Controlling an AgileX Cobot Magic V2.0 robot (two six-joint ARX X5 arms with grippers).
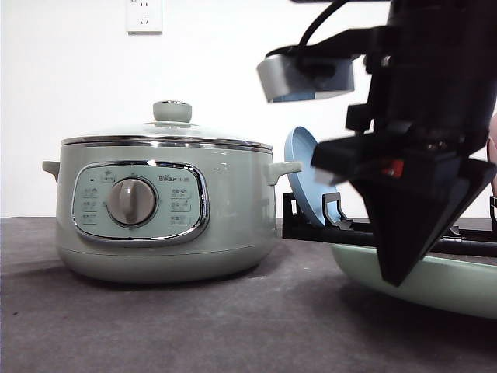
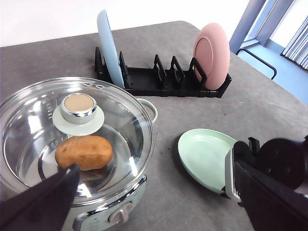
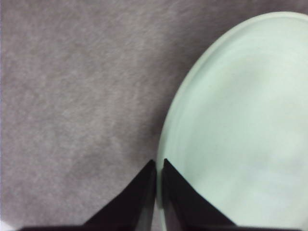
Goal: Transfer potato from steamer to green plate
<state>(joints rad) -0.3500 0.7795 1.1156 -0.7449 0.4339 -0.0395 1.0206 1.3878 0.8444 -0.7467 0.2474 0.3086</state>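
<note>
Left wrist view: the potato [image 2: 83, 152] lies inside the steamer [image 2: 77, 154], under the glass lid [image 2: 29, 130], which is on. The lid's knob [image 2: 78, 108] sits just above the potato at about 12 o'clock. The green plate [image 2: 204, 156] is held tilted over the grey table [image 2: 168, 207], at about 3 o'clock from the steamer and apart from it. Behind them stands a black plate rack [image 2: 159, 82] with a blue plate [image 2: 109, 48] and a pink plate [image 2: 211, 55] standing up in it. The left gripper [image 2: 149, 207] is wide open and holds nothing. In the right wrist view, the right gripper [image 3: 159, 166] has its two tips closed on the rim of the green plate. In the front view, the right gripper points down over the plate's rim.
</note>
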